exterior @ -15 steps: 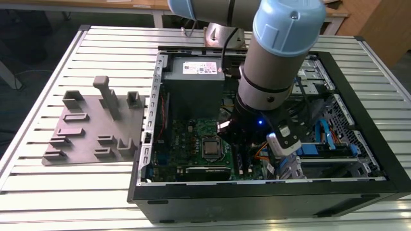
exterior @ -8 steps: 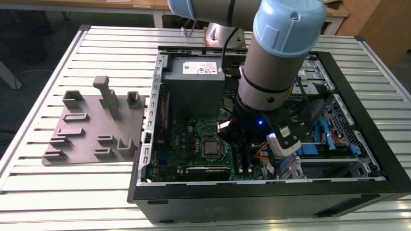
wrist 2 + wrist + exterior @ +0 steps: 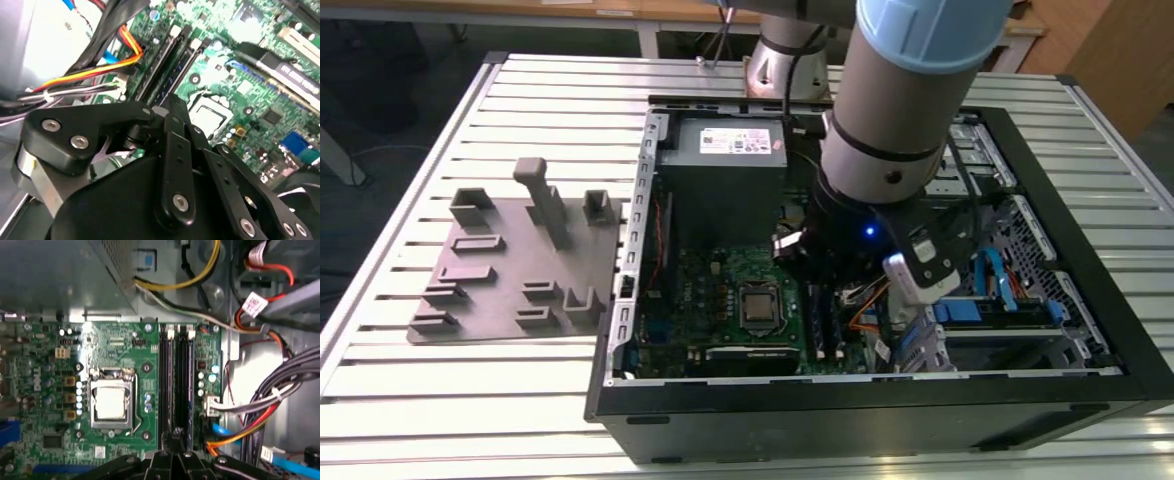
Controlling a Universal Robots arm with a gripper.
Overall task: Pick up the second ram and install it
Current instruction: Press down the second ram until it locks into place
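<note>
Two long black memory slots lie side by side next to the processor socket (image 3: 111, 404) on the green motherboard (image 3: 125, 347). A thin dark stick with bluish chips, the second ram (image 3: 184, 385), stands in the slot farther from the socket; it also shows as ram (image 3: 176, 72) in the second wrist view. My gripper (image 3: 174, 436) hangs over one end of the two slots, its black fingers (image 3: 175, 117) drawn together and shut. I cannot tell whether the tips touch the ram. In the exterior view the gripper (image 3: 825, 268) is low inside the open computer case (image 3: 1067, 330).
A grey fixture plate (image 3: 507, 265) with raised blocks lies on the slatted table at the exterior view's left. Red, yellow, orange and blue cables (image 3: 250, 427) run beside the slots. The power supply (image 3: 720, 150) sits at the case's far end, drive bays (image 3: 994, 305) at the exterior view's right.
</note>
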